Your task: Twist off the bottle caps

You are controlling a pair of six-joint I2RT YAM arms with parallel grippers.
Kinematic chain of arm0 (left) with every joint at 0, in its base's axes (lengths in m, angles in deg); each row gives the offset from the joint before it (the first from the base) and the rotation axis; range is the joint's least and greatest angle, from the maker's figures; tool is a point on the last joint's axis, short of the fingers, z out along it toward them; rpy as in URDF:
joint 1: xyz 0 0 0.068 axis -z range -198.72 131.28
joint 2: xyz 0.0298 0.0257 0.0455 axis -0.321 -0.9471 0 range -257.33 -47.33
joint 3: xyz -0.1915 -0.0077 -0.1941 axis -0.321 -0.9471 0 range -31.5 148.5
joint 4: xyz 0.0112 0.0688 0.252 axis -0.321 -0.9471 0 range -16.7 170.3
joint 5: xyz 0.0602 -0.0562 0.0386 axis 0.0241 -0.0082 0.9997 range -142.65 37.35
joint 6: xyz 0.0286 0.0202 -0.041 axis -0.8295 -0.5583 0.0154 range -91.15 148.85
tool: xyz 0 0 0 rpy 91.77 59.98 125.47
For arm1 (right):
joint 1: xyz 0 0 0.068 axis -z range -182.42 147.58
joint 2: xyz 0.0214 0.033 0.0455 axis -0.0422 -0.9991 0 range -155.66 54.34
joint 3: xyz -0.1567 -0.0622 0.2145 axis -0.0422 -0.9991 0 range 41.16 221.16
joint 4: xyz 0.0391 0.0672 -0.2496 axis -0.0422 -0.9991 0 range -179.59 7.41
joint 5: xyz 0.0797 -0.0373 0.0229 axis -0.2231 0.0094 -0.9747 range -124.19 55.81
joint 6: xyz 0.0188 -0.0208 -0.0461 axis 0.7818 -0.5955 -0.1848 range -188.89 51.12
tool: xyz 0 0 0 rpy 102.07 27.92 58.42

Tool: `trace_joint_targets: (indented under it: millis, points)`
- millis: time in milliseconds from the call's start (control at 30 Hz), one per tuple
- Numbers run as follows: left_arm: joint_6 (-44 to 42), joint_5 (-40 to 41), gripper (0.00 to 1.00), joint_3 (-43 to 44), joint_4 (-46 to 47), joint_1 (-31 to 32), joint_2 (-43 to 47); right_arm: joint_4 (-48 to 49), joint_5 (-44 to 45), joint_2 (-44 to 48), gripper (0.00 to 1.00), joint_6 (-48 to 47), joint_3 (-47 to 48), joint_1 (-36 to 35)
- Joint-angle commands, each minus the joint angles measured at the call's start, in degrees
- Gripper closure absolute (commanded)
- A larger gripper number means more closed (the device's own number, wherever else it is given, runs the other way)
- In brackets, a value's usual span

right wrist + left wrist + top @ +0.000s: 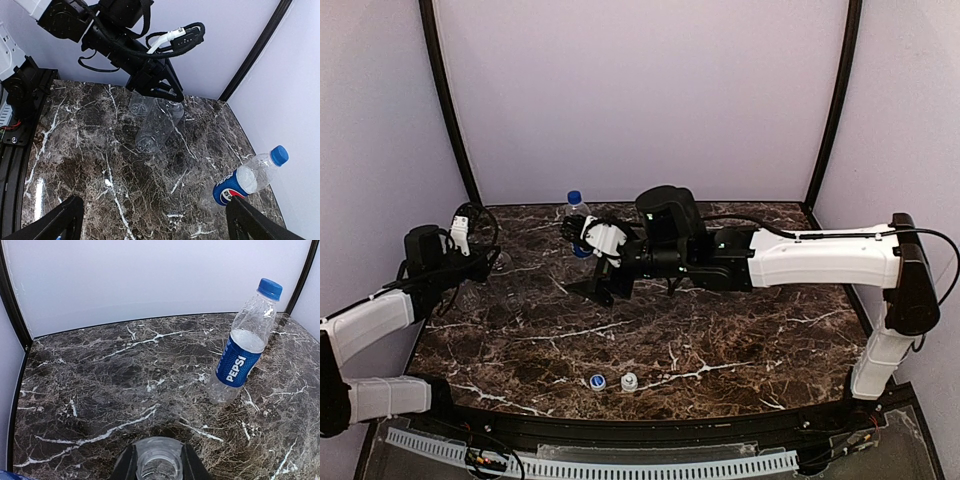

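Note:
The Pepsi bottle (578, 214) stands at the back centre with its blue cap (574, 197) on; it also shows in the left wrist view (239, 361) and the right wrist view (243, 182). My right gripper (586, 262) is open and empty just in front of it, with the bottle near its right finger (260, 225). My left gripper (470, 250) is shut on an unlabelled clear bottle (159, 125), tilted, its open mouth (159, 462) uncapped. A blue cap with a white top (597, 381) and a white cap (629, 381) lie near the front edge.
A second clear round shape (139, 103) shows beside the held bottle; I cannot tell what it is. A bit of blue (7, 475) shows at the left wrist view's bottom left corner. Purple walls close the table at the back and on both sides.

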Motion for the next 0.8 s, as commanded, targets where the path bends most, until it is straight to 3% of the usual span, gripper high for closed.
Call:
trace_joint_targets:
  millis: [0, 167, 233, 467, 567, 667, 767]
  points:
    - [-0.89, -1.73, 0.94, -1.64, -2.25, -0.42, 1.60, 1.10, -0.55, 0.95, 0.01, -0.37, 0.48, 0.37]
    - [-1.31, -0.02, 0.45, -0.47, -3.72, -0.44, 2.51, 0.88, -1.00, 0.72, 0.02, -0.23, 1.01, 0.42]
    - [-1.50, -0.20, 0.37, -0.12, -3.99, -0.46, 2.90, 0.63, -1.22, 0.50, 0.01, -0.03, 1.35, 0.37]
    - [-2.67, -0.92, 0.27, 1.01, -4.50, -0.42, 3.81, 0.14, -0.04, 0.35, 0.01, 0.38, 2.13, 0.47]
    - [-5.65, -4.01, 0.18, 2.51, -4.62, -0.42, 4.46, -1.06, 3.15, -0.82, 0.01, 2.79, 3.98, 1.34]
    - [-7.99, -7.36, 0.05, 4.98, -4.26, -0.44, 5.83, -5.29, 5.37, -3.81, 0.01, 6.84, 9.93, 3.96]
    - [-9.07, -8.54, 0.02, 7.25, -3.86, -0.48, 6.79, -9.36, 8.54, -7.68, 0.01, 11.18, 16.86, 6.84]
